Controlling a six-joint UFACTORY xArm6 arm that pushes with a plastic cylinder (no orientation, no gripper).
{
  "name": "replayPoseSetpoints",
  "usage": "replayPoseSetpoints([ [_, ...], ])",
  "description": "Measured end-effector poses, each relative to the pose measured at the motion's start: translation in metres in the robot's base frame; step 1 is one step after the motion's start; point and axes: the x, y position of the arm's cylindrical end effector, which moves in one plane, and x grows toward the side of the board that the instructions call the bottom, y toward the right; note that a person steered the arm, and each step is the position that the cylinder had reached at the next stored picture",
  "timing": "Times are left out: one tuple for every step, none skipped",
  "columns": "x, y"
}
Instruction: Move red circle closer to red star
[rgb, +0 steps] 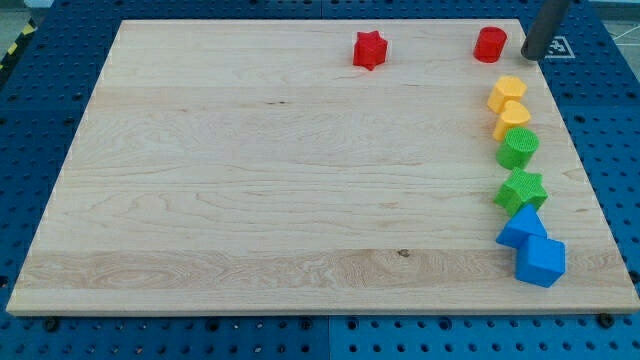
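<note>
Red circle (490, 44) sat near board's top right corner; red star (369, 49) well apart leftward along top edge. My tip (530, 55) just right of circle, gripperless, holding nothing.

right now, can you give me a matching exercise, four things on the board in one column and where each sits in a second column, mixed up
Things:
1. red star
2. red circle
3. my tip
4. blue cube

Places:
A. nearest the view's bottom right corner of the board
B. at the view's top, just right of the red circle
C. at the view's top, a little right of the middle, alone
D. at the view's top, between the red star and my tip

Pairs: 1-C, 2-D, 3-B, 4-A
</note>
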Motion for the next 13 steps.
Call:
replayPoseSetpoints([
  [-0.004, -0.022],
  [-0.013, -0.049],
  [-0.013, -0.063],
  [-0.013, -0.072],
  [-0.013, -0.071],
  [-0.024, -0.066],
  [-0.038, -0.071],
  [-0.037, -0.090],
  [-0.031, -0.115],
  [-0.024, -0.137],
  [-0.020, -0.156],
  [-0.020, -0.171],
  [-0.019, -0.160],
])
